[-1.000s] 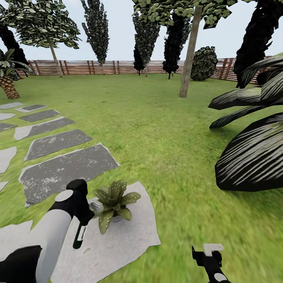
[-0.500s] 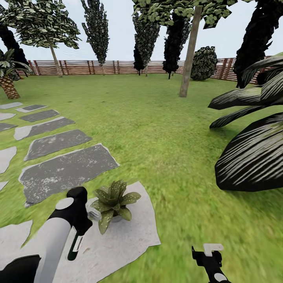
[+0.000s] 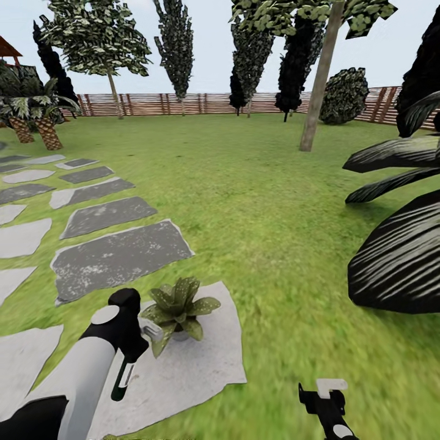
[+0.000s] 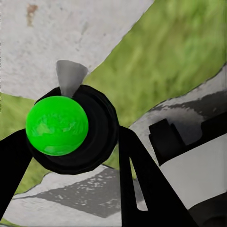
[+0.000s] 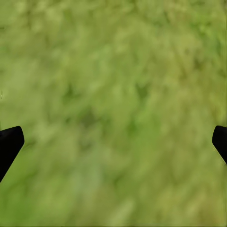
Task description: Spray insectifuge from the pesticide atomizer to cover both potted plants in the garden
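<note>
While clenched on the pesticide atomizer [image 3: 124, 380], left fingers [image 3: 130, 357] beside potted plant [image 3: 177, 308]; right fingers [image 5: 10, 142] released.

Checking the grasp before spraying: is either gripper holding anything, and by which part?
The left gripper holds the atomizer, clamped around its upper body, the dark end hanging below. The right gripper is open over grass, holding nothing.

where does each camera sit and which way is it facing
Head view: on the robot's head, looking forward and down over the lawn; shows the potted plant on a pale stepping stone, the left hand with the pesticide atomizer, and the right hand.
Left wrist view: along the left hand's fingers, past the atomizer, at stone and grass.
Right wrist view: along open fingertips at grass.
Shared: head and left wrist views both show the atomizer.
</note>
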Robot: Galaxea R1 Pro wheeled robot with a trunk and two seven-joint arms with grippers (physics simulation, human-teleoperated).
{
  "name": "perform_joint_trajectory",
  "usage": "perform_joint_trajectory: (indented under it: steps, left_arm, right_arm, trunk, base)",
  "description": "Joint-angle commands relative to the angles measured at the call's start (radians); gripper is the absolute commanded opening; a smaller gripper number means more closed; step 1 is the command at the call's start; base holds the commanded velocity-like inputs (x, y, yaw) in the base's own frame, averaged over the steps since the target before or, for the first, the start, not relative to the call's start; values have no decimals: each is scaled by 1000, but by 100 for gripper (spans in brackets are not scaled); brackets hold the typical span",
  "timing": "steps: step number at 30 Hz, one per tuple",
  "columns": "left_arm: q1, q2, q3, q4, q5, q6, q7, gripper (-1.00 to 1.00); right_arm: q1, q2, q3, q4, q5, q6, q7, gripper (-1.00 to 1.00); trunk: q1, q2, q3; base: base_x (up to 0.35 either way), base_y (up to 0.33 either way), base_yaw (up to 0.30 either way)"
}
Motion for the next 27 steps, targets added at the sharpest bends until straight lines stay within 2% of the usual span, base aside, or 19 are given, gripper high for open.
perform_joint_trajectory:
  steps: [1, 13, 15, 19, 27]
  left_arm:
    - [0, -1, 4, -15, -10, 11, -10, -100]
    - [2, -6, 4, -33, -10, 13, -10, -100]
    - [2, -7, -5, -33, -10, 13, -10, -100]
    - [1, -7, -25, -34, -10, 15, -11, -100]
    - [0, -7, -29, -35, -10, 15, -11, -100]
  right_arm:
    - [0, -2, 9, 0, -7, -2, -3, 100]
    - [0, 0, 9, 0, -8, -3, -3, 100]
    - [0, 0, 9, 0, -8, -3, -3, 100]
    - [0, 0, 9, 0, -8, -3, -4, 100]
    - [0, 0, 9, 0, -9, -3, -4, 100]
  trunk:
    - [0, 0, -1]
    - [0, 0, -1]
    - [0, 0, -1]
    - [0, 0, -1]
    - [0, 0, -1]
  base:
    - [0, -36, 58]
    - [0, -4, 6]
    - [22, -4, 31]
    - [163, -125, 205]
    - [222, -217, 273]
